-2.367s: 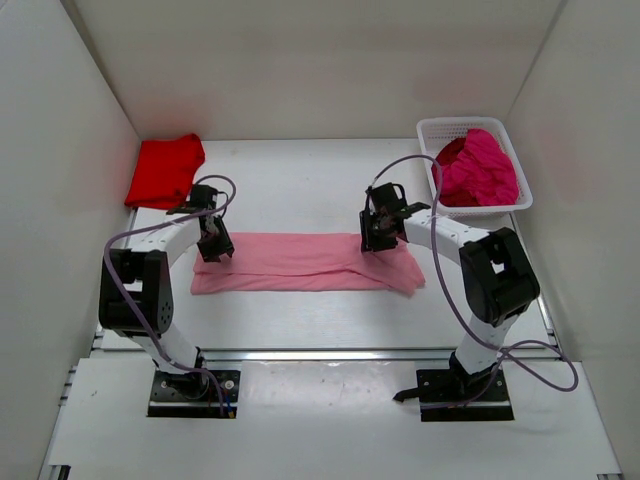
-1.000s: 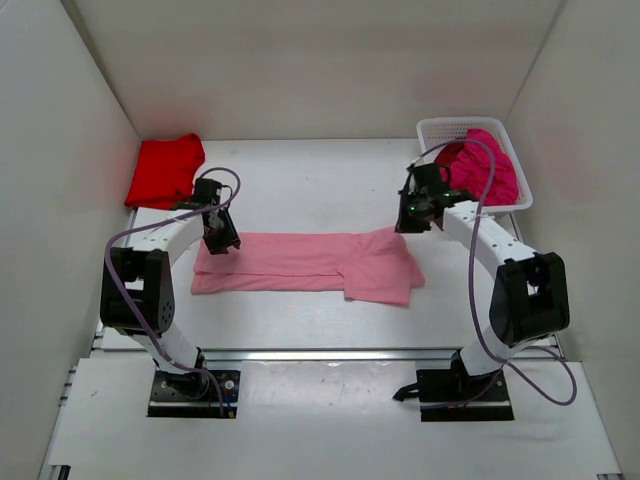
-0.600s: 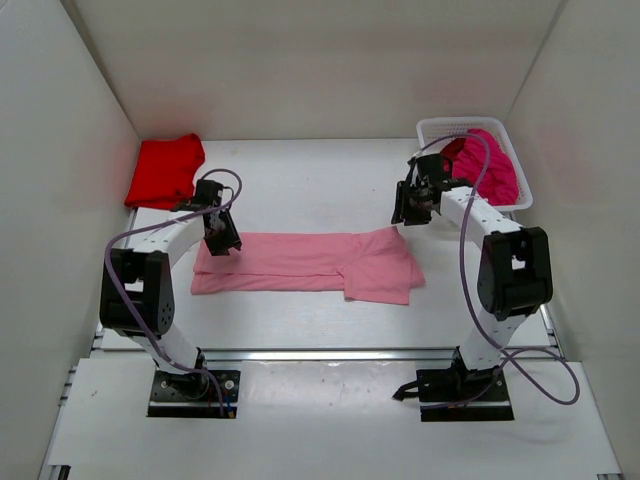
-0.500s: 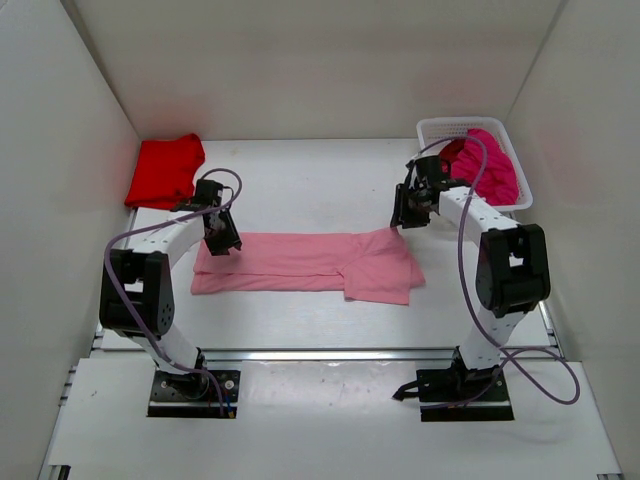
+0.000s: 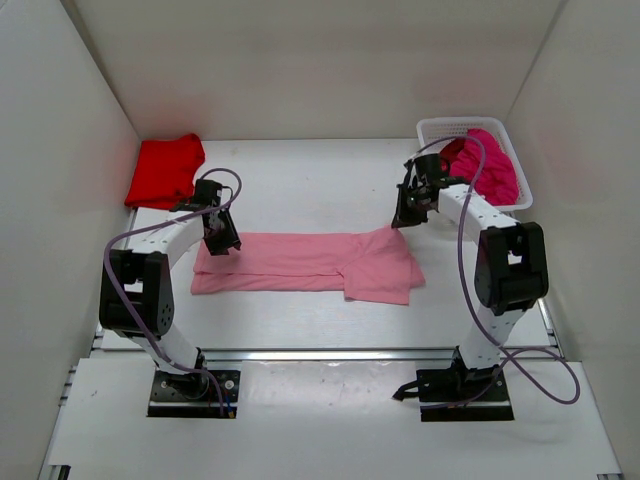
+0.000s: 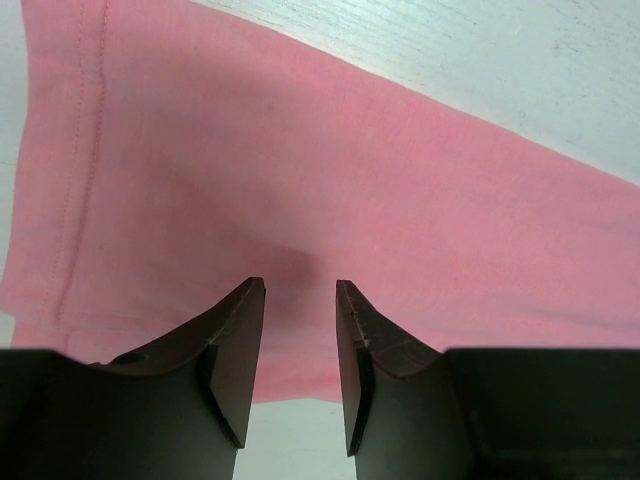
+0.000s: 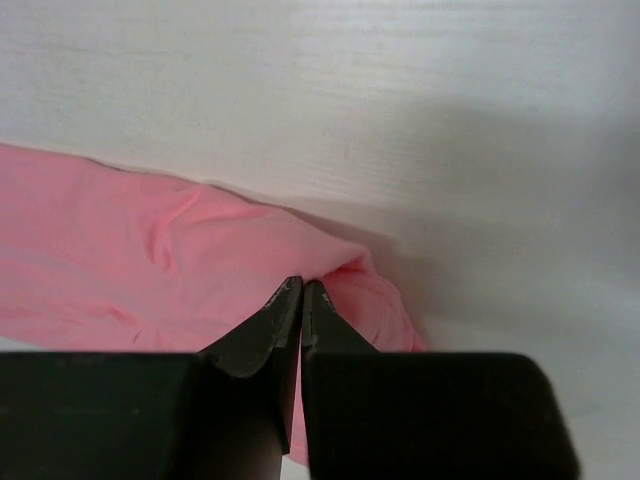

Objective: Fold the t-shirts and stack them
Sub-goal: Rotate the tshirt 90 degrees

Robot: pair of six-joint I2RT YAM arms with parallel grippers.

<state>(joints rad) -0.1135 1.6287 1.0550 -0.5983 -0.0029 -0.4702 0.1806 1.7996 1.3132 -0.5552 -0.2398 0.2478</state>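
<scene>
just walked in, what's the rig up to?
Both arms are on the light pink t-shirt, lying as a long band mid-table with its right end folded over. The left claw stands open over the shirt's left end. The right claw is shut at the far right corner; whether it pinches fabric is unclear. A red t-shirt lies folded at the far left; magenta t-shirts sit in the white basket at the far right.

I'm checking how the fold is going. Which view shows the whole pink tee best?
Top external: the pink tee lies flat across the table, right end folded over. Left wrist shows only a hemmed patch under open jaws; right wrist only a corner pinched in shut jaws.
</scene>
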